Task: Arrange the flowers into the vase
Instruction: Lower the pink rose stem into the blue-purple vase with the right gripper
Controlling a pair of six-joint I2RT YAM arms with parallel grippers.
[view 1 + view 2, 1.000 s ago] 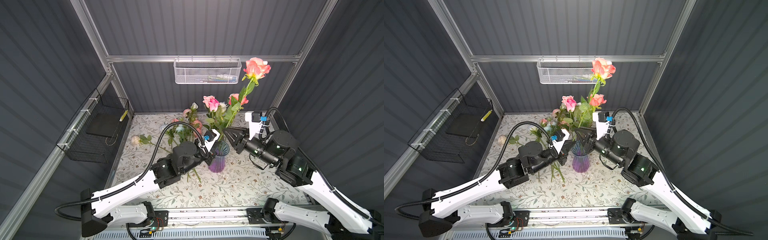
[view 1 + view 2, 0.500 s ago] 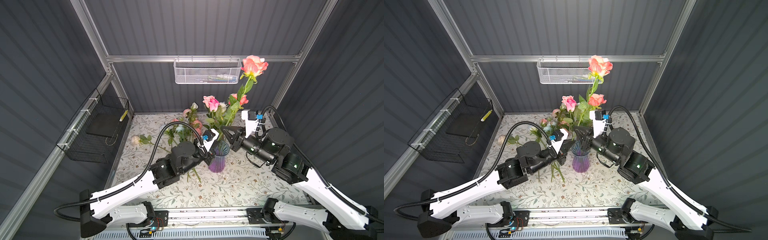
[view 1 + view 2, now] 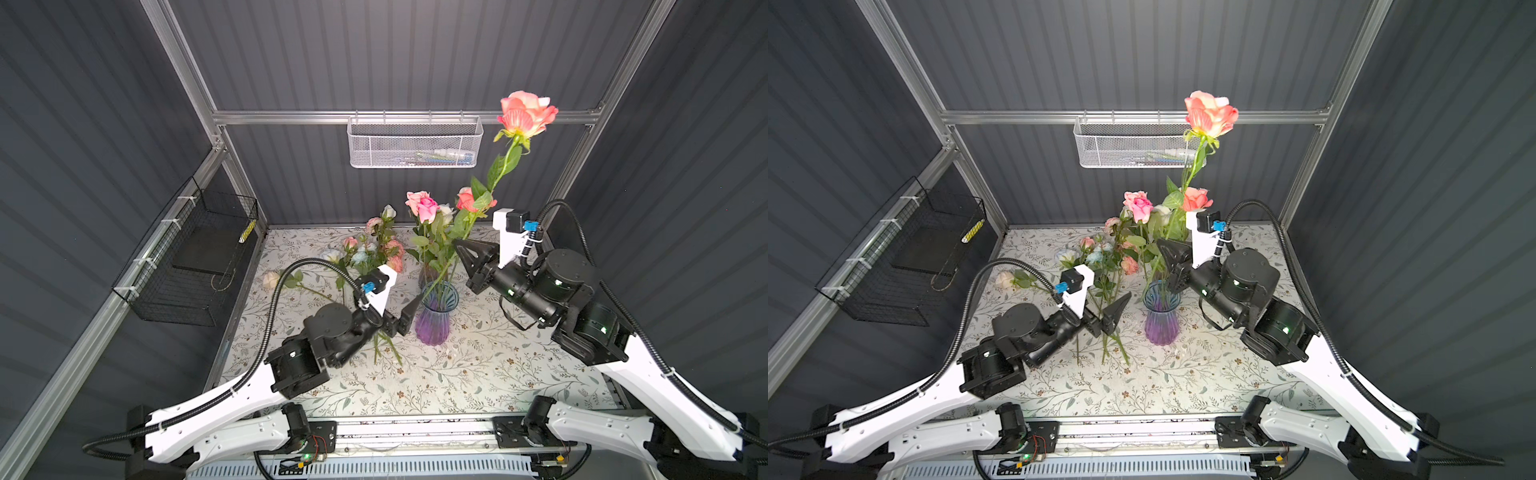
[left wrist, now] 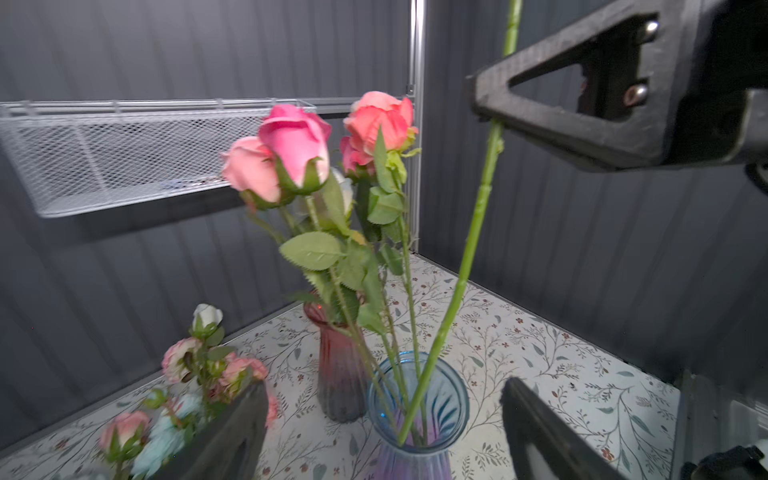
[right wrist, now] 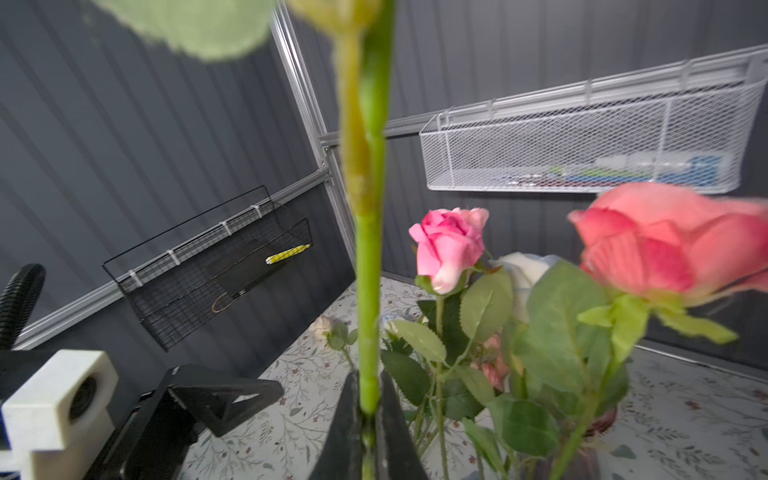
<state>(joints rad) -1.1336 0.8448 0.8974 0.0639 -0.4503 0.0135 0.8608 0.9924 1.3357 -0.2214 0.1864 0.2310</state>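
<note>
Tall rose stem (image 5: pixel 368 291) blurry close-up, bloom (image 3: pixel 525 114) outside both wrist views

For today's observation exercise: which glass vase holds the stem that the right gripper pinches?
The ribbed blue-and-purple glass vase, nearer the robot; the red glass vase stands behind.

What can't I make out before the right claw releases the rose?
Stem foot of the tall coral rose: veiled by the ribbed blue-purple glass vase, both top views.
Its bloom: cut by the left wrist view's edge.
Upper stem above the right claw: blurred, close to the right wrist lens.
White mesh basket's contents: too small.
</note>
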